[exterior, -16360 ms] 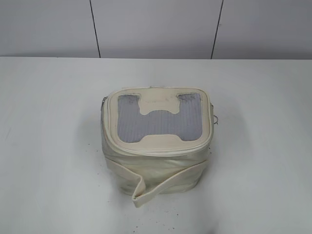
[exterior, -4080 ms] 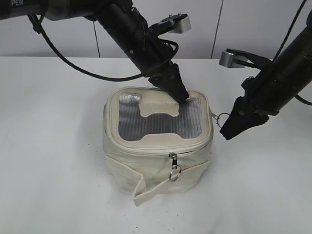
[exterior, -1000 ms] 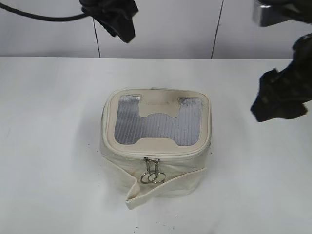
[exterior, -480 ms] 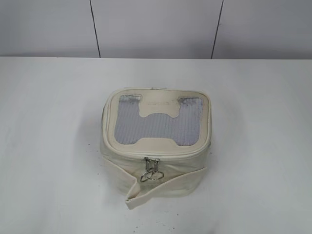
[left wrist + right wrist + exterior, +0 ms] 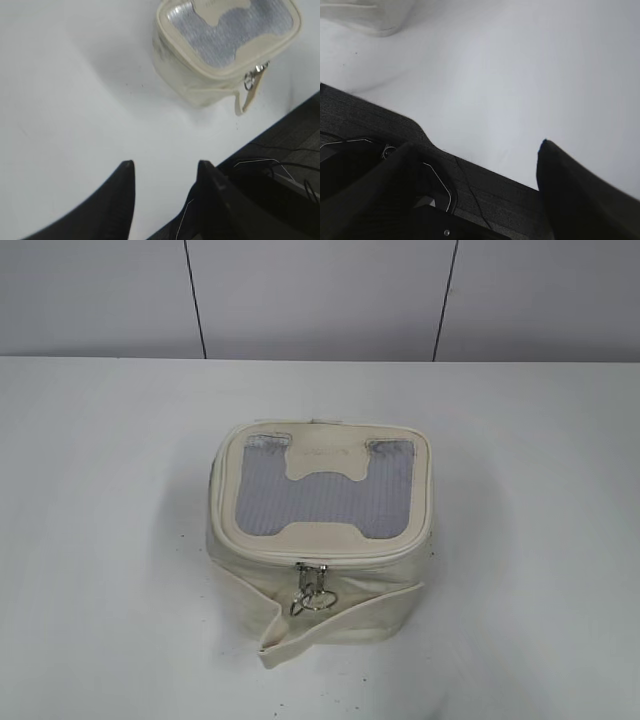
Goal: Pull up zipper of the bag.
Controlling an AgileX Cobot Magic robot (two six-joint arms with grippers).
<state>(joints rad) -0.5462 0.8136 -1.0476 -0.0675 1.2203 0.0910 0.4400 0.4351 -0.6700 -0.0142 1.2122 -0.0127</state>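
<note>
A cream bag point(image 5: 318, 540) with a grey mesh top stands on the white table point(image 5: 100, 490). Two zipper pulls with metal rings point(image 5: 312, 590) hang together at the middle of its front edge. The bag also shows in the left wrist view point(image 5: 220, 50), with the pulls point(image 5: 252, 80) on its right side. My left gripper point(image 5: 165, 172) is open and empty, high above the table's near edge, far from the bag. My right gripper point(image 5: 477, 147) is open and empty, over the table edge; only a corner of the bag point(image 5: 370, 15) shows there. Neither gripper shows in the exterior view.
A loose cream strap point(image 5: 290, 640) folds out from the bag's front. Small dark specks lie on the table beside the bag. The dark floor with cables point(image 5: 280, 170) lies beyond the table edge. A grey panelled wall point(image 5: 320, 295) stands behind.
Both arms have stayed out of the exterior view since one second ago. The bag and its two zipper pulls rest where they were.
</note>
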